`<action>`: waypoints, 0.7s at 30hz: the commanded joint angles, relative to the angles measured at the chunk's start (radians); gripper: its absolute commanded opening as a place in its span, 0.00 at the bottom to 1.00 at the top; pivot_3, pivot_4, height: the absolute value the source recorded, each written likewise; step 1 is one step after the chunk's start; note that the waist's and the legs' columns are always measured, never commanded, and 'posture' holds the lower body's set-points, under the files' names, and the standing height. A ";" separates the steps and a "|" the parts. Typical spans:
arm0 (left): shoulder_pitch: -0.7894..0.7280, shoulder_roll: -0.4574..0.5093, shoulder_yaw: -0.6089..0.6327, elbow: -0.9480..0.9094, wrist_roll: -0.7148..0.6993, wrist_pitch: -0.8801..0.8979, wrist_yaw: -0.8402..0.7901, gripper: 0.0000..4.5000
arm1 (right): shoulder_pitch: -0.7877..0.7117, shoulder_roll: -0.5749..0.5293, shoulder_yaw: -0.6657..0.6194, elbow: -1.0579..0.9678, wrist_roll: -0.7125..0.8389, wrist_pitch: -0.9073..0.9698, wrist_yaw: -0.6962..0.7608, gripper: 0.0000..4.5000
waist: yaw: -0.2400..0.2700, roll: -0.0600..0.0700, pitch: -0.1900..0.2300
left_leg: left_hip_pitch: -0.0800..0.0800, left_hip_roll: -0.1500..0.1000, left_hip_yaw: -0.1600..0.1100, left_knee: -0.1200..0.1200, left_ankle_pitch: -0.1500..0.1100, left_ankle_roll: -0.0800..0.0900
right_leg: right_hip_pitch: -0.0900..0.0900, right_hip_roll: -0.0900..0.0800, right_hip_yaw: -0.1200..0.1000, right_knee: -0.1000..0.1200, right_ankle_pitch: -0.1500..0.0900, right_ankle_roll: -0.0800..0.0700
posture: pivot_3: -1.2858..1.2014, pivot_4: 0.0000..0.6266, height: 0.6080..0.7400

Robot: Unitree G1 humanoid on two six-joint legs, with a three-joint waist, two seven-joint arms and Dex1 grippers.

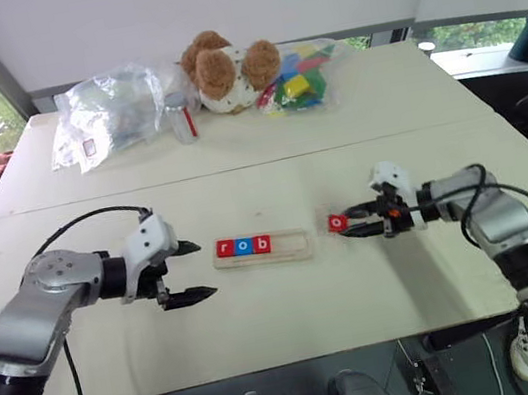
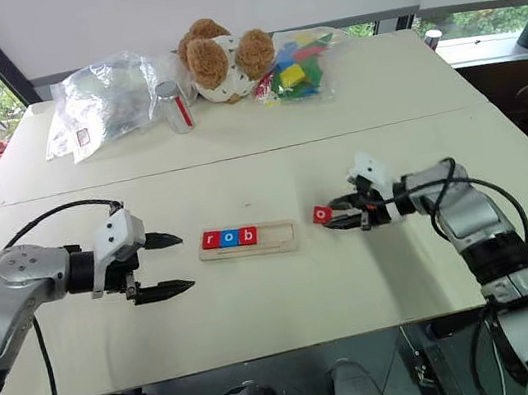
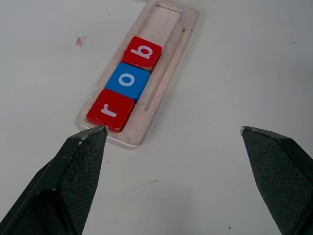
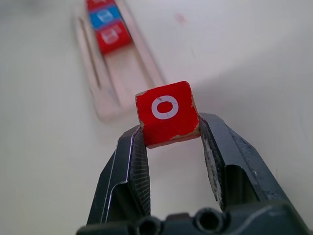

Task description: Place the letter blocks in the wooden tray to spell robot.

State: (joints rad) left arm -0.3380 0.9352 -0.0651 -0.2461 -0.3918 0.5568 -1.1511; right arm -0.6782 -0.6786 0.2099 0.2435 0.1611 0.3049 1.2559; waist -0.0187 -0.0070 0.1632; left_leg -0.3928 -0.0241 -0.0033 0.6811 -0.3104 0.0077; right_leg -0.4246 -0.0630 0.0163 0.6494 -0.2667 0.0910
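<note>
Carrying red "o" block (image 4: 167, 113) clamped in right gripper (image 1: 357, 221) fingers, just right of wooden tray (image 1: 292, 244), likely for fourth slot; r, o, b seated at tray's left; left gripper (image 1: 189, 271) fingers apart, idle beside tray's left end.

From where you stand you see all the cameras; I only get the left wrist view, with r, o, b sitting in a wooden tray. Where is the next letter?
Observer: The right gripper is shut on a red o block, off the tray's empty end.
Operator: Is that block lying on the table?
Observer: It looks lifted just off the table top, its letter facing up.
Operator: Anything else on the table?
Observer: At the far side sit a teddy bear, a bag of coloured toy bricks and another clear bag.
</note>
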 commanded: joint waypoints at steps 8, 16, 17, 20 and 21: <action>0.041 0.006 0.031 -0.039 0.012 -0.005 0.031 1.00 | -0.114 0.098 0.151 0.035 -0.121 0.003 0.005 0.25 | 0.008 0.000 0.000 | -0.005 -0.002 -0.001 0.002 0.000 0.000 | -0.002 -0.002 -0.001 -0.001 0.000 0.000 | 0.52 0.24 1.00; 0.077 0.003 0.044 -0.074 -0.001 0.011 0.062 1.00 | -0.112 0.153 0.180 0.022 -0.157 0.046 -0.027 0.25 | 0.003 0.000 0.000 | -0.005 -0.001 -0.001 0.001 0.001 -0.001 | -0.004 -0.001 -0.001 0.000 0.000 0.000 | 0.52 0.24 1.00; 0.078 0.002 0.041 -0.074 0.002 0.010 0.066 1.00 | -0.109 0.156 0.182 0.020 -0.162 0.046 -0.030 0.25 | 0.004 0.000 0.000 | -0.005 -0.001 -0.001 0.001 0.001 -0.001 | -0.004 -0.001 -0.001 0.000 0.000 0.000 | 0.52 0.24 1.00; 0.078 -0.001 0.032 -0.070 0.011 0.005 0.075 1.00 | -0.115 0.170 0.187 0.030 -0.176 0.050 -0.048 0.25 | 0.004 0.000 0.000 | -0.005 -0.001 -0.001 0.001 0.001 -0.001 | -0.004 -0.001 -0.001 0.000 0.000 0.000 | 0.52 0.24 1.00; 0.075 -0.003 0.030 -0.069 0.010 0.004 0.077 1.00 | -0.120 0.176 0.188 0.033 -0.178 0.053 -0.052 0.25 | 0.005 0.000 0.000 | -0.005 -0.001 -0.001 0.001 0.001 -0.001 | -0.004 -0.001 -0.001 0.000 0.000 0.000 | 0.52 0.24 1.00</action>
State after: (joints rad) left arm -0.2570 0.9344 -0.0525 -0.2963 -0.3817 0.5633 -1.0794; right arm -0.7772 -0.5145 0.4023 0.2964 -0.0106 0.3583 1.2143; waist -0.0135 -0.0070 0.1631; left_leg -0.3981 -0.0255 -0.0044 0.6823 -0.3097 0.0063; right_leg -0.4286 -0.0643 0.0153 0.6494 -0.2667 0.0910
